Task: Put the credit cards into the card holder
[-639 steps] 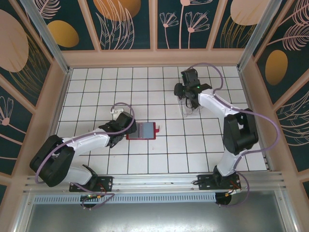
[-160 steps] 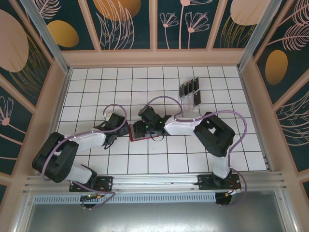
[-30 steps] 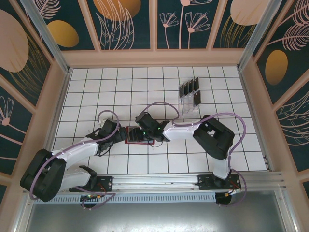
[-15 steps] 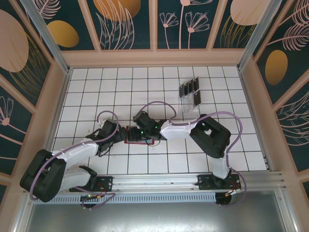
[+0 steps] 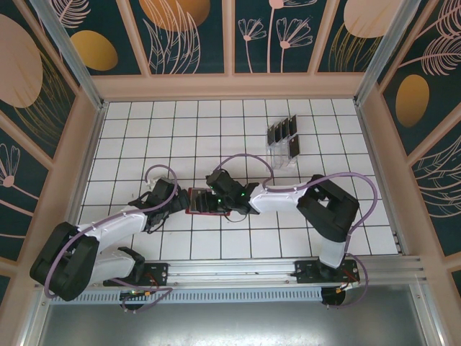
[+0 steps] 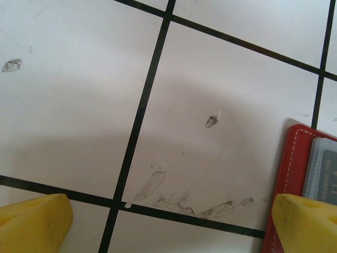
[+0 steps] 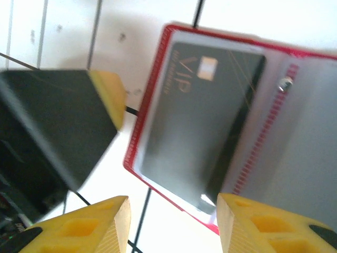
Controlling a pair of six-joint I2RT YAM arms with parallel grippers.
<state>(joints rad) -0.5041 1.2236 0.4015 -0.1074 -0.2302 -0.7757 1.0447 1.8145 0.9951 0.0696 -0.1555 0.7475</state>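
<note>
The red card holder (image 5: 197, 205) lies open on the tiled floor between both grippers. In the right wrist view a black credit card (image 7: 196, 120) marked VIP lies flat in the left pocket of the card holder (image 7: 310, 132). My right gripper (image 7: 171, 224) hovers over its front edge, jaws apart, with the holder's edge between them. My left gripper (image 6: 168, 221) is wide open low over the floor. Its right fingertip (image 6: 305, 219) sits at the edge of the card holder (image 6: 294, 171). Several more credit cards (image 5: 282, 133) stand in the rack at the back.
The clear plastic rack (image 5: 285, 156) stands at the back right, away from both arms. Wooden walls (image 5: 85, 151) enclose the white tiled floor (image 5: 238, 245). My left gripper's finger (image 7: 108, 95) is close to the holder's left edge.
The right gripper has moved left and toward the front, from near the rack to over the holder, and its elbow has swung left. The left arm has shifted a little and come lower.
</note>
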